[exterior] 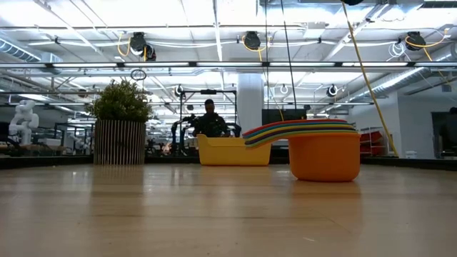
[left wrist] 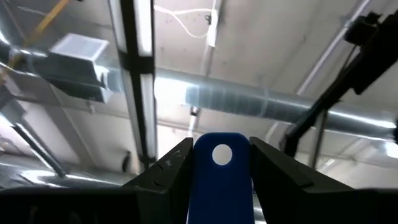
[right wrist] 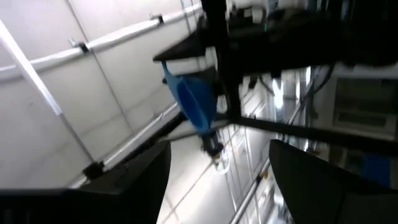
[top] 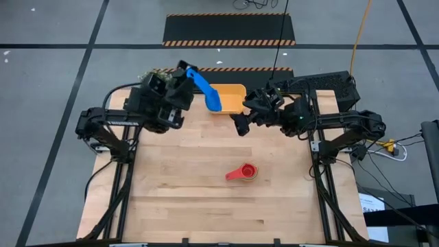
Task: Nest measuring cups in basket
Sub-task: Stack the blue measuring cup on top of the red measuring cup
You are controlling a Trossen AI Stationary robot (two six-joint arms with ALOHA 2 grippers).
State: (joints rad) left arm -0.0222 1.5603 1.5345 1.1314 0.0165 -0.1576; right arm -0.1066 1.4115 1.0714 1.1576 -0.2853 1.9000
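A blue measuring cup [top: 204,90] is held up in the air by my left gripper [top: 184,77], over the left end of the orange-yellow basket [top: 232,98] at the table's far edge. In the left wrist view the cup's handle [left wrist: 221,180] stands between the fingers, with the ceiling behind it. Several other cups sit nested in one stack [top: 241,173] [exterior: 314,146] on the table's middle, red on top and the orange bowl at the bottom. My right gripper [top: 240,125] [right wrist: 221,180] is open in the air near the basket's right end, holding nothing. My left gripper pinches the blue cup's flat handle by its two side edges, near the end with the round hole [left wrist: 222,154]. The handle lies crosswise to the fingers [left wrist: 168,171], and the fingers are tipped up toward the ceiling. The cup is lifted clear of table and basket.
A small potted plant [exterior: 121,128] stands at the far left corner, left of the basket [exterior: 232,151]. A person [exterior: 211,121] is seen in the room beyond the table. Bare wood lies around the cup stack toward the near edge.
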